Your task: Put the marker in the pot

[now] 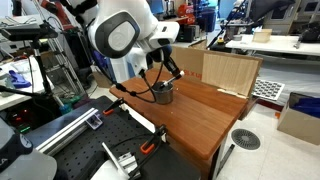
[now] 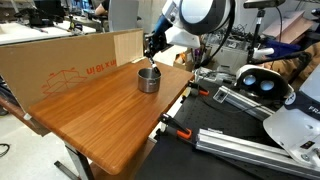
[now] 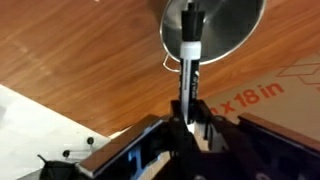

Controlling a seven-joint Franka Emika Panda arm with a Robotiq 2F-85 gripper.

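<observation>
The grey steel pot (image 2: 149, 79) stands on the wooden table (image 2: 100, 110); it also shows in an exterior view (image 1: 162, 93) and from above in the wrist view (image 3: 222, 25). My gripper (image 3: 190, 118) is shut on the black marker (image 3: 190, 62), which points out from the jaws with its far end over the pot's opening. In both exterior views the gripper (image 2: 151, 50) hangs just above the pot (image 1: 163, 72). The marker's black cap shows.
A cardboard box wall (image 2: 70, 60) stands along the far side of the table. Orange-handled clamps (image 2: 182, 128) grip the black board beside the table. A wooden panel (image 1: 230, 72) stands at the table's end. Silver rails and gear (image 2: 250, 140) lie beside the table.
</observation>
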